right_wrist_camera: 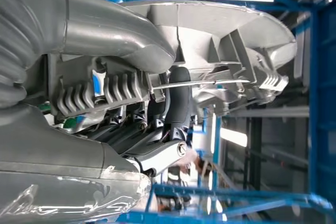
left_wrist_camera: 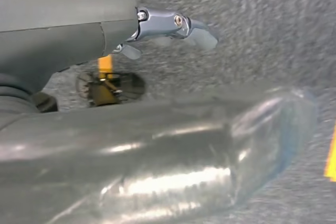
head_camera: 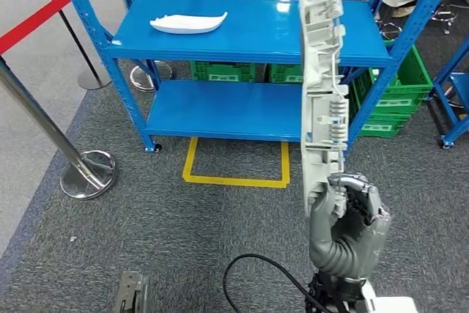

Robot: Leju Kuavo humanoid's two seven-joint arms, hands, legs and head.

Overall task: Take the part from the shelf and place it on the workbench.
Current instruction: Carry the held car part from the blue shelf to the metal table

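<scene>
My right hand (head_camera: 347,214) at 5 o'clock gripping the grey part (head_camera: 323,86) by its lower end, part upright, clear of the blue shelf (head_camera: 249,31), white part (head_camera: 187,23) on top tier at 11 o'clock, left hand (left_wrist_camera: 59,24) low over carpet (left_wrist_camera: 257,19), grasp state I cannot tell.

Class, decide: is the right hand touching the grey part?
Touching. The head view shows the right hand wrapped around the lower end of the upright grey part.

Left hand (left_wrist_camera: 118,35) blurred, grip unreadable
</scene>
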